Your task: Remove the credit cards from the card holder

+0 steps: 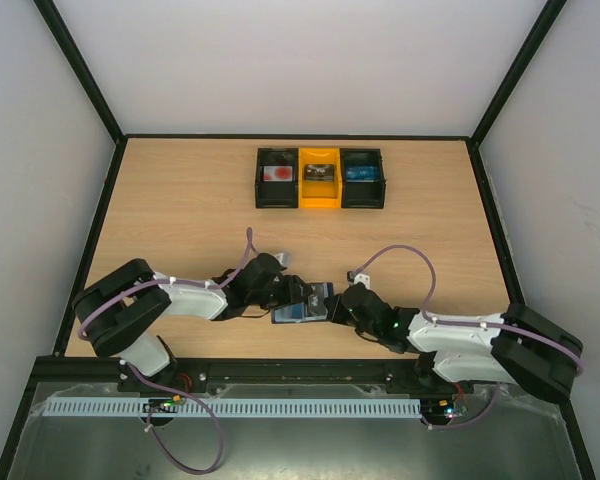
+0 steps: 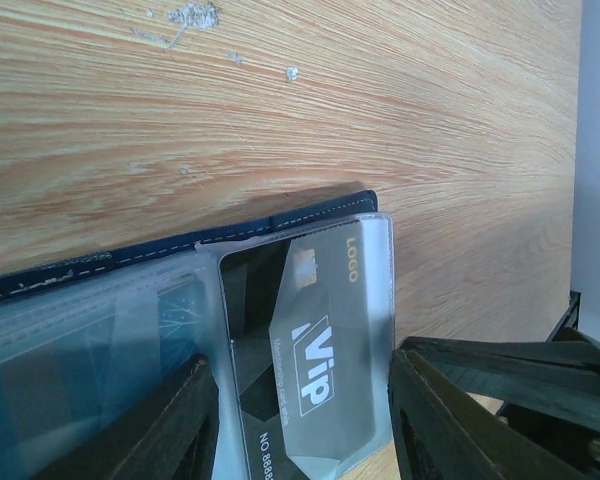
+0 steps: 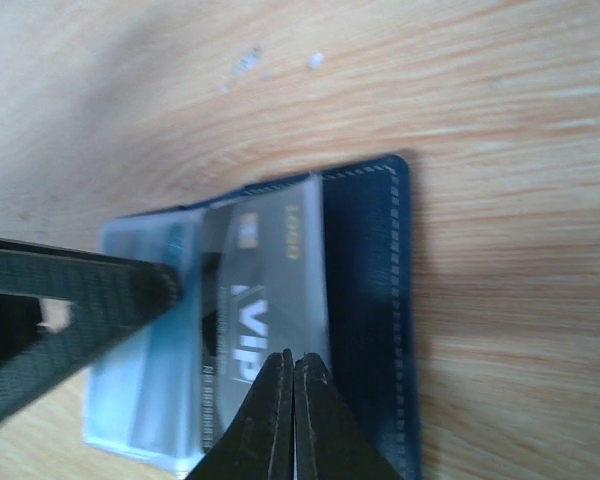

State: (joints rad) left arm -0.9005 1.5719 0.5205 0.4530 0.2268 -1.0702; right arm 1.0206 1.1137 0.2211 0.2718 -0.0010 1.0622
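Card holder (image 1: 302, 308) open and flat on the wooden counter (image 1: 180, 220), near the front edge, between the two arms. Dark navy cover underneath, pale frosted pockets on top.

Grey credit card (image 3: 275, 260) marked VIP inside a clear sleeve, at the cover's corner in the left wrist view, top edge just short of the navy rim and not out of the sleeve. Blue credit card (image 2: 100, 370) dim behind the neighbouring frosted pocket.

Left end effector (image 2: 298, 360) low over the holder with jaws apart, one finger on either side of the sleeve with the grey card, both close against its edges. Cannot tell whether pinching the sleeve or only bracketing it. Seen from the right wrist camera as a dark finger (image 3: 80, 290) with its tip on the pale pocket beside the grey card.

Right end effector (image 3: 292, 360) closed, fingers pressed together to a thin seam, tips at the near edge of the grey card, next to the bare navy panel. Cannot tell about any grip on the card itself.

Row of three small boxes (image 1: 319, 204) — black, yellow, black — at the back of the counter, well apart from the holder, each with something inside too small to make out.
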